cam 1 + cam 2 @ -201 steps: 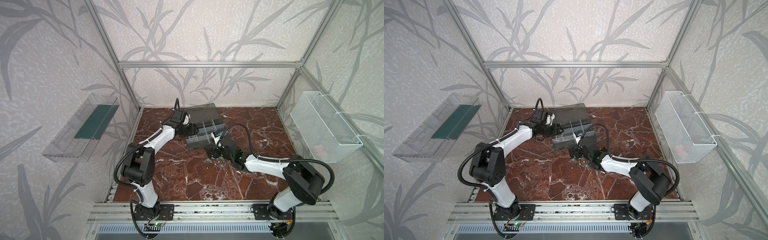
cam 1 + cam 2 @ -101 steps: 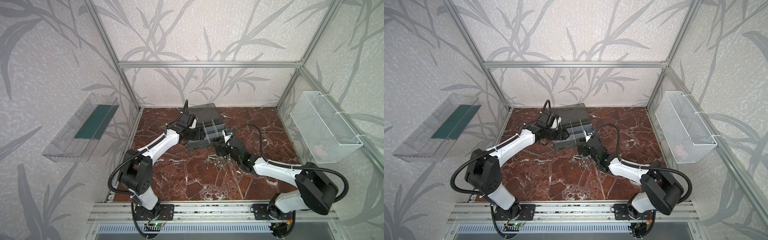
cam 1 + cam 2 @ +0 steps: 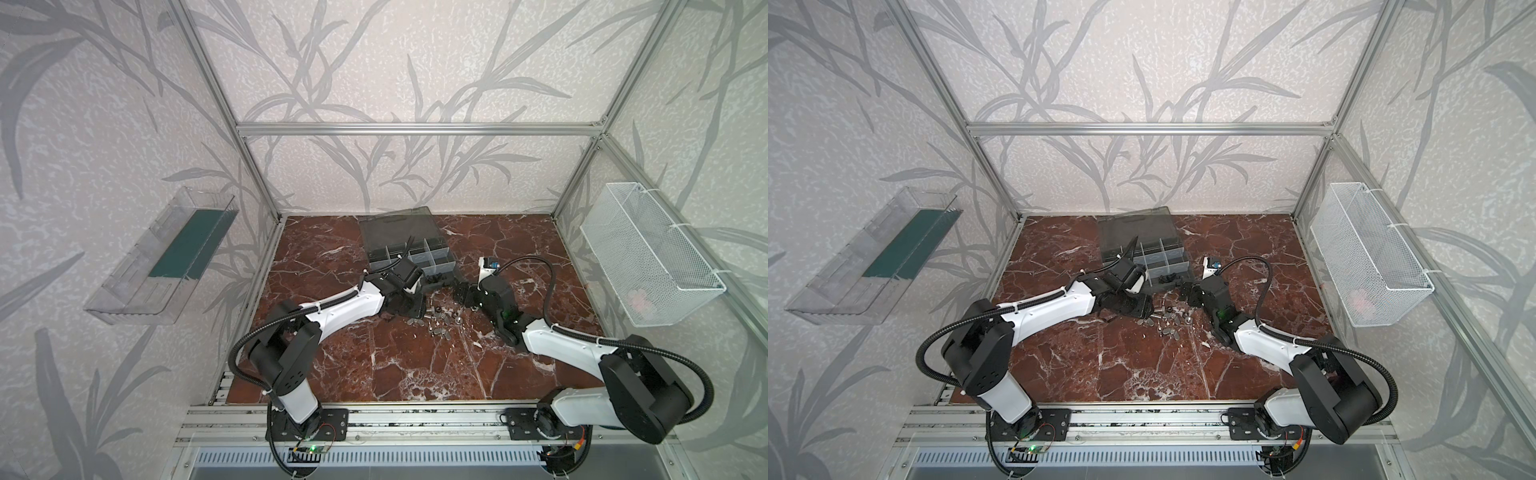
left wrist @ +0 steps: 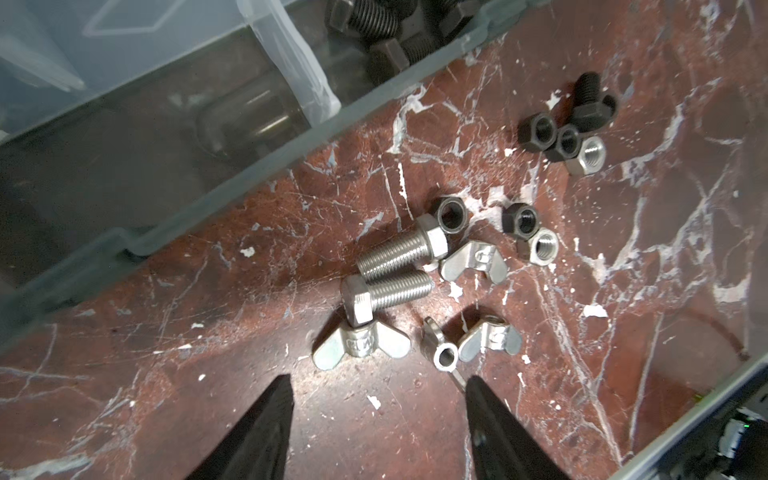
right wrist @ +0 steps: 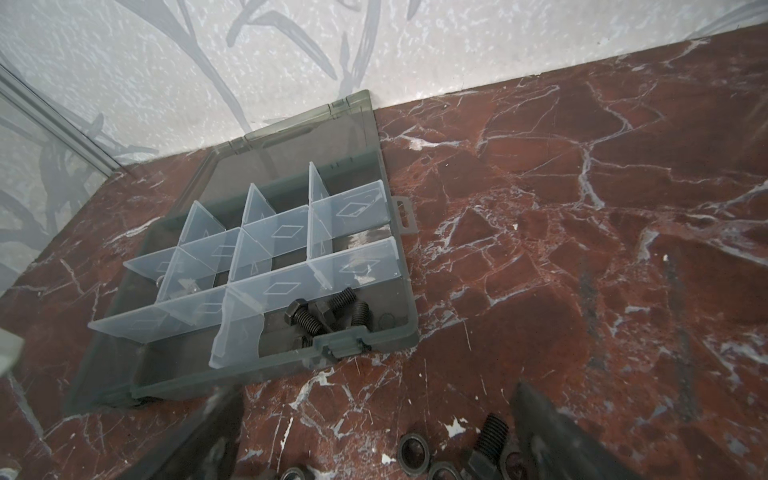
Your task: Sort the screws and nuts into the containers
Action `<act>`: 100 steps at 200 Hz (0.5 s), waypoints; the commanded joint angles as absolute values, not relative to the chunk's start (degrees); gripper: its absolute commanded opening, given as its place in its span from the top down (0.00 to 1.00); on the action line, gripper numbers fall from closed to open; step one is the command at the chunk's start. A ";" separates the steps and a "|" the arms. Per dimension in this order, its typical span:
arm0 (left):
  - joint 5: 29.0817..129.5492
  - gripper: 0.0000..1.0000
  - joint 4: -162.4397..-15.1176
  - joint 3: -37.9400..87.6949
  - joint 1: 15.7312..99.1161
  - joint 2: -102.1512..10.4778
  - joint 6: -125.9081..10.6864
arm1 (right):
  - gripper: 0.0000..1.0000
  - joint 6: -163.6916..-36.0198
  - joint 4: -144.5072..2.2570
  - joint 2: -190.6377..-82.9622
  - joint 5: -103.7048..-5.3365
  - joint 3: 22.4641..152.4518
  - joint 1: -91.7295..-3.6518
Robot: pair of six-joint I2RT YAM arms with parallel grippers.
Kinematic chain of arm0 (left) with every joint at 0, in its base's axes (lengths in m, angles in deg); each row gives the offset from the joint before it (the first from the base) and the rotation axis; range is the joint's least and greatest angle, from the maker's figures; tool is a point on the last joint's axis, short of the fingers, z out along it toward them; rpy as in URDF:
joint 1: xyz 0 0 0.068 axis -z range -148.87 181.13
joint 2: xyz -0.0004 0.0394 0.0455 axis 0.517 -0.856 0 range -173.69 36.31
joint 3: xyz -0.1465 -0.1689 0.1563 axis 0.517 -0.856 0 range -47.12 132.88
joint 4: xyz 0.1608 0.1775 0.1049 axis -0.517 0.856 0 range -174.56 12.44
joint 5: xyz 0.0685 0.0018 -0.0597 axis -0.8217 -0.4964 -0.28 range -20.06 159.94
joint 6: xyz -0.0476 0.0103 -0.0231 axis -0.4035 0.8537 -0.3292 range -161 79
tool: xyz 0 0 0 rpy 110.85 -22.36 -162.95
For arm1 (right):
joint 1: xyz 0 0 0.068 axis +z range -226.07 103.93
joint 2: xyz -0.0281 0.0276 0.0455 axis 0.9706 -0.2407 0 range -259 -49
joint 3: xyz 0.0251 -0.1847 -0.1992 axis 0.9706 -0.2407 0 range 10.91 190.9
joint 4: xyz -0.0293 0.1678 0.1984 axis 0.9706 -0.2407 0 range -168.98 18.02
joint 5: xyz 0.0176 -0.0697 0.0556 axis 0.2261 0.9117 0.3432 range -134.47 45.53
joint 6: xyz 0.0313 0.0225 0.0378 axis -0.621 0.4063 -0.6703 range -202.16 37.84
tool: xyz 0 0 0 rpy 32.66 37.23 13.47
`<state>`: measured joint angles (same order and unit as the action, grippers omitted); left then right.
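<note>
**Left arm** (image 3: pixel 345 309), **right arm** (image 3: pixel 561 345): white moulded link shells between black joint housings.
**Shoulder housing** (image 3: pixel 291 365): large, black and rounded, with small holes in its flat face.
**Cabling:** black ribbed conduit (image 3: pixel 332 298) runs along each arm, fastened with white ties (image 3: pixel 318 308).
**Base plates** (image 3: pixel 307 424): black, bolted.
**Right wrist:** white camera block (image 3: pixel 486 264) with a blue part, and a small green light (image 3: pixel 1224 309).
**Left gripper** (image 4: pixel 378 377), **right gripper** (image 5: pixel 376 388): black fingers (image 4: pixel 257 436) tapering to narrow tips.
</note>
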<state>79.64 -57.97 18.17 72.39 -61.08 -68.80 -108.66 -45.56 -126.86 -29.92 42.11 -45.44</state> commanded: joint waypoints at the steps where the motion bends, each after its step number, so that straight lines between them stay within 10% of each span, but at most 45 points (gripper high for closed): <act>1: 76.37 0.39 -57.64 18.55 73.44 -63.44 -69.39 | 0.01 -112.48 -42.14 -127.72 -32.73 41.32 -47.02; 100: 72.28 0.47 -55.40 21.65 76.75 -70.89 -69.04 | 0.01 -115.03 -41.06 -127.05 -35.76 40.39 -48.87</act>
